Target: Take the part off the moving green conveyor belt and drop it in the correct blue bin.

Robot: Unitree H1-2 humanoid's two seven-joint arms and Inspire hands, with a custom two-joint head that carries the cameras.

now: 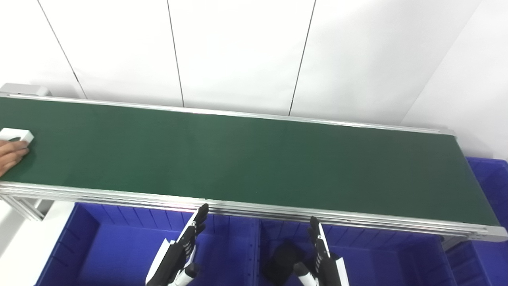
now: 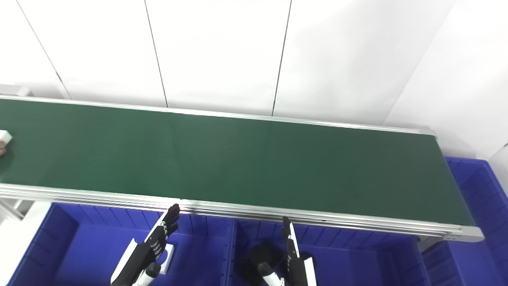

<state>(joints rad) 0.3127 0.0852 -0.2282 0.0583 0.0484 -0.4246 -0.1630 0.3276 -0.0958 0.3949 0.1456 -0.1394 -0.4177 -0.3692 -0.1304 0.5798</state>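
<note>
White part [image 1: 16, 136] at belt's [image 1: 238, 159] far-left edge — person's fingers [image 1: 12, 155] touching it, both robot hands [image 1: 186, 242] [image 1: 323, 250] spread, empty, over bins [image 1: 119, 246]

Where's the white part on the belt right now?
The white part sits at the far left end of the green belt, touched by a person's hand at the picture's left edge.

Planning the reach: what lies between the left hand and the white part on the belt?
In the left eye view, only bare green belt and its near rail separate the left hand from the white part, which a person's hand touches.
</note>
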